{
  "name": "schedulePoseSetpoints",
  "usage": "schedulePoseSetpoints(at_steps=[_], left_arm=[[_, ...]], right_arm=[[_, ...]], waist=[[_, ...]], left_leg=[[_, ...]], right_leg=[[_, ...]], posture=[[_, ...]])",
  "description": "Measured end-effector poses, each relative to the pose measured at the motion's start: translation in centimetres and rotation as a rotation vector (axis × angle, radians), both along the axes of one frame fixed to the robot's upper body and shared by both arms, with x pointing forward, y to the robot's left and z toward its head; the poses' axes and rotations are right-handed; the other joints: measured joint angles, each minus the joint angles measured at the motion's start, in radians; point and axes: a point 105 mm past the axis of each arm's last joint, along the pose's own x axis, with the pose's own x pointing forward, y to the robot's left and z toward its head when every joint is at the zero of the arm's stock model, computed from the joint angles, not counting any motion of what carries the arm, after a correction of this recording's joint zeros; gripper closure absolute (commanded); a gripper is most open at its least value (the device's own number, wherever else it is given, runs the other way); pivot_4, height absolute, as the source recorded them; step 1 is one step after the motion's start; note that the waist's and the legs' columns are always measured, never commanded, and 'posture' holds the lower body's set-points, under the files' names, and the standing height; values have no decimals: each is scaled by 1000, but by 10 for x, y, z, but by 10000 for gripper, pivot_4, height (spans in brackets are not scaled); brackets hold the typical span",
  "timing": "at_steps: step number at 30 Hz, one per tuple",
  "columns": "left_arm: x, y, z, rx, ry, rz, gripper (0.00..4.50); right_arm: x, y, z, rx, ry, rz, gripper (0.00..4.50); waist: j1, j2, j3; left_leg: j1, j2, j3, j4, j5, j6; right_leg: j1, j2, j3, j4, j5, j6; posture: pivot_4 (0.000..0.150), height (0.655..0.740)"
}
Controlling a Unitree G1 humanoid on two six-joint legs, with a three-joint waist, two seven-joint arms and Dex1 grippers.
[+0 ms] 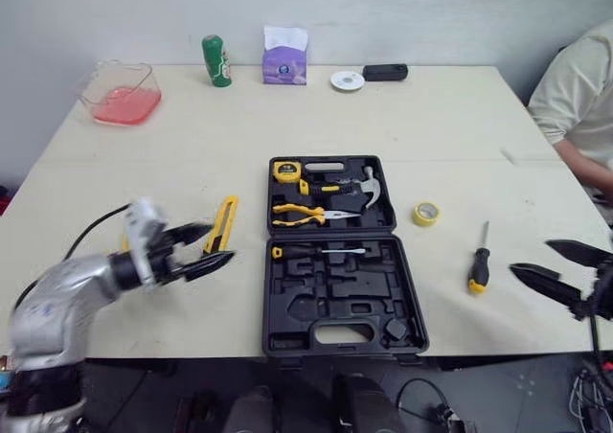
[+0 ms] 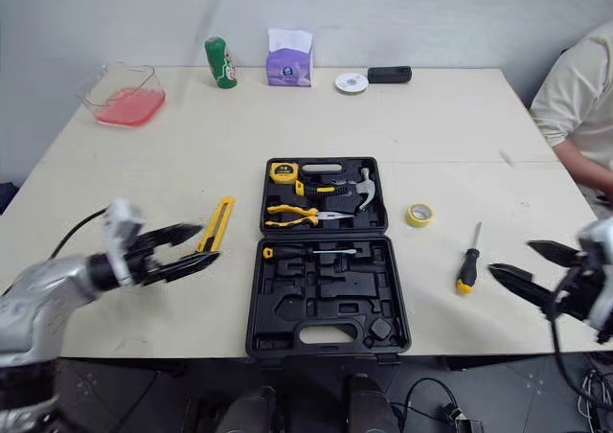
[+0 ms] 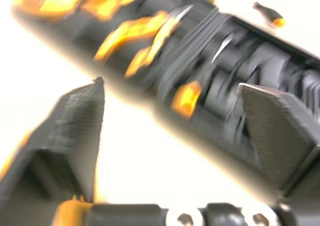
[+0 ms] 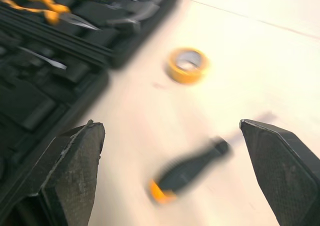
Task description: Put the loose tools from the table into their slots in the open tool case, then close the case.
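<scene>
Pale grey wall [image 1: 431, 11] at the back, and in front of it a broad cream worktop [image 1: 192, 155] taking up most of the scene. At its right edge sits a person in a cream shirt [image 1: 578, 93], one forearm on the surface.

Dead centre lies the black plastic tool case [image 1: 330, 304], open flat. The far half holds a yellow tape measure [image 1: 287, 171], a steel-headed hammer [image 1: 359, 188] and yellow-handled pliers [image 1: 305, 213]. In the near half a slim screwdriver [image 1: 318, 252] lies in the top slot, and the other moulded slots are bare.

The left hand [image 1: 216, 244] is over the worktop left of the case, fingers apart. Its tips are at the near end of the yellow utility knife [image 1: 224, 220], which lies loose and slanted just beside the case. I cannot tell whether they touch it.

The right hand [image 1: 533, 258] hangs over the near right corner, fingers spread wide and holding nothing. The loose black-and-orange-handled screwdriver [image 1: 478, 262] lies a little to its left, clear of it.

Along the back there is a clear tub with a pink base [image 1: 122, 93], a purple tissue box [image 1: 285, 61] and a green bottle [image 1: 216, 60]. Beside them are a small black box [image 1: 385, 72] and a white disc [image 1: 347, 80].

The smallest item is a yellow roll of tape [image 1: 426, 214], lying flat between the case and the loose screwdriver.
</scene>
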Motion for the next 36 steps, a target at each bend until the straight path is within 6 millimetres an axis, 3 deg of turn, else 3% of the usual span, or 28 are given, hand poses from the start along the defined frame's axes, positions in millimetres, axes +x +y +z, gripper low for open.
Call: schedulePoseSetpoints(at_steps=[5, 8, 10, 13, 17, 21, 24, 30, 33, 36], left_arm=[[-27, 65, -1, 48, 22, 255, 801], [-51, 133, 4, 63, 26, 515, 801], [-65, 165, 7, 86, 30, 635, 801], [-78, 189, 1, 157, 48, 706, 801], [-77, 189, -5, 161, 58, 701, 801], [-58, 169, 8, 153, 15, 618, 801], [-42, 141, 24, 134, -18, 506, 801], [-25, 15, 78, 42, -65, -45, 801], [-22, -20, 96, 33, -108, -212, 801], [-18, -68, 115, 32, -171, -453, 801]], right_arm=[[-8, -29, 1, -41, 11, -75, 0], [-17, -60, -3, -62, 21, -188, 0], [-21, -72, -5, -63, 27, -235, 0], [-21, -79, -6, -68, 18, -250, 0], [-17, -81, -3, -71, -4, -253, 0], [-10, -72, 2, -83, -23, -228, 0], [-6, -56, 0, -57, -30, -200, 0], [-1, 21, -16, 67, -36, -92, 0], [0, 36, -21, 123, -40, -143, 0], [7, 51, -32, 189, -50, -269, 0]], waist=[[4, -2, 1], [2, -2, 1], [0, -2, 1], [-1, 0, 2], [2, 0, 2], [1, 1, 2], [0, 0, 2], [-1, 1, 3], [-4, 4, 3], [-1, 1, 3]], left_leg=[[0, 0, -1, -4, 0, 0], [0, -1, 0, -12, 1, -3], [-1, 0, 0, -14, 1, -4], [-1, 0, 0, -14, 1, -4], [-1, 0, 0, -14, -1, -9], [-1, 0, 0, -14, 0, -10], [-2, 0, 0, -14, 1, -11], [-3, 0, 0, -14, 8, -15], [-2, 0, 2, -14, 9, -16], [-2, 0, 1, -13, 11, -18]], right_leg=[[0, -2, -1, -3, -2, -7], [-4, -2, -1, -4, -2, -6], [-6, -2, -2, -3, -3, -7], [-7, -2, -1, -3, -3, -7], [-7, -3, -1, -2, -3, -8], [-7, -3, -2, -1, -2, -7], [-8, -3, -2, 0, -2, -7], [-10, -2, -2, 2, -2, -7], [-10, -1, 0, 4, -2, -6], [-10, 2, -1, 6, -2, -6]], posture=[[1500, 7400], [1500, 7400], [1500, 7400], [1500, 7400], [1500, 7400], [1500, 7400], [1500, 7400], [1500, 7400], [1500, 7400], [1500, 7400]])
